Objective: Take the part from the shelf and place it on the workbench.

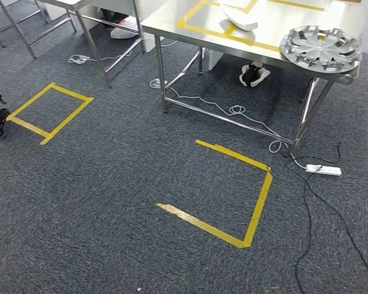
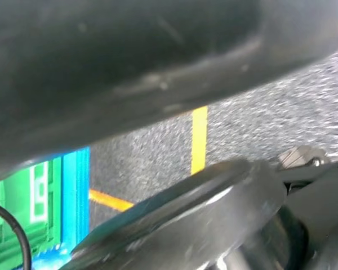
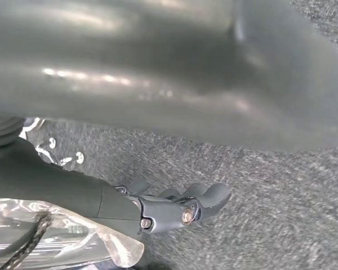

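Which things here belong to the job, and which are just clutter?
Job: steel workbench; wheel cover on its corner; white part inside its tape outline.
Clutter: power strip; floor cables; shoes under the bench.

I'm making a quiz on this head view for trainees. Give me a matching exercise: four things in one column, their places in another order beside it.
Things:
1. hubcap
2. power strip
3. closed yellow tape square
4. white shoe

Places:
A. on the carpet, far left
B. under the steel table
C. on the table's right end
D. on the carpet, right of the table leg

Pairs: 1-C, 2-D, 3-A, 4-B
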`<state>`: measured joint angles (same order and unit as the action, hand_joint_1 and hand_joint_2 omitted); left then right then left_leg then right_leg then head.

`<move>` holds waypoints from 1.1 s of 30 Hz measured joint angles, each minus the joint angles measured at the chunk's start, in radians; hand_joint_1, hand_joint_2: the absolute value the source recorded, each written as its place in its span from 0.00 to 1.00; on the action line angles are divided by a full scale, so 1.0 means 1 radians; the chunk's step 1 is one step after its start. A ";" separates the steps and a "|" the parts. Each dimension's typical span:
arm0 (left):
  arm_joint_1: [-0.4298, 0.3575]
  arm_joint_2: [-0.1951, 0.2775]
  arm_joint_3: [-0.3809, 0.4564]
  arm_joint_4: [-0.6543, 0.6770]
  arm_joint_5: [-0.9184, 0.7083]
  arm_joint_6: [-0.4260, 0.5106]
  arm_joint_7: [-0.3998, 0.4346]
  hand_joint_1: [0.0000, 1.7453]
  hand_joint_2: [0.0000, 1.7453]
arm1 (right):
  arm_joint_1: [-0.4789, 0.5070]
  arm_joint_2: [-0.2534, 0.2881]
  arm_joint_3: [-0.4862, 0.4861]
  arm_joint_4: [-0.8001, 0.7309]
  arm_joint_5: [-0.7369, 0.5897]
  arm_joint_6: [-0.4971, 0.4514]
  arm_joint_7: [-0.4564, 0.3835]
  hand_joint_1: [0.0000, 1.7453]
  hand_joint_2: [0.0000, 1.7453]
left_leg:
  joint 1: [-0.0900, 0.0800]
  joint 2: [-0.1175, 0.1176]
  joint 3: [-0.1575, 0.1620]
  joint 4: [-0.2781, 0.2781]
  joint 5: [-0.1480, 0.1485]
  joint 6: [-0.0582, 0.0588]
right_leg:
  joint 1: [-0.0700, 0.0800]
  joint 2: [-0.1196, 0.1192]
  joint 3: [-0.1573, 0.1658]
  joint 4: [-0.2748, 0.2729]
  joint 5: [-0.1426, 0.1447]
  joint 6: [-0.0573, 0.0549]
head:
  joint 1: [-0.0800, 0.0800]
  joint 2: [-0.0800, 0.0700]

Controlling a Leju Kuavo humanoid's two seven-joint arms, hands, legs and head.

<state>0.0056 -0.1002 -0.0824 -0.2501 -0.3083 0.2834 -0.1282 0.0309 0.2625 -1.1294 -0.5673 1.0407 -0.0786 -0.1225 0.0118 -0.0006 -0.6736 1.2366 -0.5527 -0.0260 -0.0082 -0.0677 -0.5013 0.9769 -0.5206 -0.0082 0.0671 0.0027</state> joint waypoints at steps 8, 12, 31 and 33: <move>0.001 -0.004 0.002 0.007 -0.003 0.001 0.004 0.00 0.00 | -0.008 -0.001 0.001 0.000 0.018 0.002 0.006 0.00 0.00 | -0.006 0.039 0.120 -0.236 0.076 0.035 | 0.000 -0.044 0.021 0.014 -0.028 0.045 | 0.005 0.000; -0.005 -0.006 0.003 0.009 -0.003 0.003 0.004 0.00 0.00 | -0.005 -0.001 0.002 0.001 0.022 0.004 0.004 0.00 0.00 | -0.005 -0.010 0.116 -0.241 0.084 0.054 | -0.003 0.059 -0.083 0.225 -0.136 0.051 | 0.014 0.000; -0.008 -0.007 0.006 0.010 0.000 -0.001 0.005 0.00 0.00 | -0.010 -0.006 0.002 0.007 0.028 0.015 -0.006 0.00 0.00 | 0.004 0.003 0.007 -0.021 0.008 -0.004 | -0.002 0.000 0.009 -0.007 0.007 0.006 | 0.004 0.000; -0.008 -0.008 0.006 0.010 0.000 -0.001 0.005 0.00 0.00 | -0.011 -0.007 0.002 0.007 0.028 0.015 -0.006 0.00 0.00 | 0.005 0.047 0.079 -0.158 0.067 -0.004 | 0.000 -0.023 0.014 -0.003 -0.003 0.016 | 0.003 0.000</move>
<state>-0.0024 -0.1079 -0.0760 -0.2400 -0.3082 0.2820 -0.1228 0.0194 0.2558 -1.1275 -0.5604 1.0689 -0.0640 -0.1286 0.0171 0.0460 -0.5948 1.0785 -0.4858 -0.0301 -0.0079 -0.0909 -0.4876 0.9743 -0.5238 0.0079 0.0702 0.0027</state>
